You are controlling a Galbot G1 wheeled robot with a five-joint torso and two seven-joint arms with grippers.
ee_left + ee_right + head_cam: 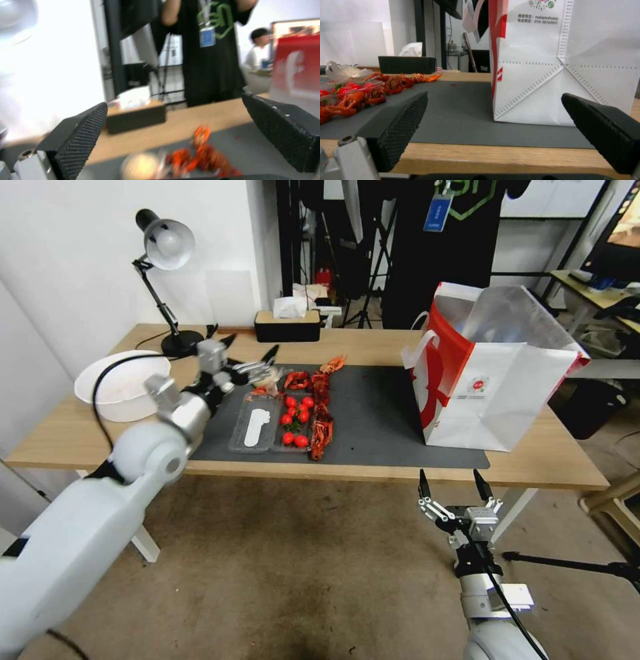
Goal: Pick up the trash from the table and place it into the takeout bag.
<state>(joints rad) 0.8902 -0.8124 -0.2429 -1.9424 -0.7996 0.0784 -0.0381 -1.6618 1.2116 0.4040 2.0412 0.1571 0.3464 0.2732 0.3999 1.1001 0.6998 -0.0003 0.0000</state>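
Left pincer point(252, 359) released over mat's far-left, small whitish wad point(273, 375) just right of it; right pincer point(453, 485) released, parked below table point(373, 347) near edge

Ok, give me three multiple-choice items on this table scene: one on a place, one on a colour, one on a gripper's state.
1. Where does the takeout bag stand?
A. on the floor
B. on the dark grey mat's right end
C. inside the white basin

2. What colour is the bag's side panel?
A. red
B. green
C. blue

3. How is the right gripper?
A. shut on a can
B. shut on nothing
C. open, below the table edge

Answers: 1 B, its base rests on the mat in the head view. 2 A, the panel facing the crayfish is red. 3 C, its fingers stand wide apart with nothing between them.
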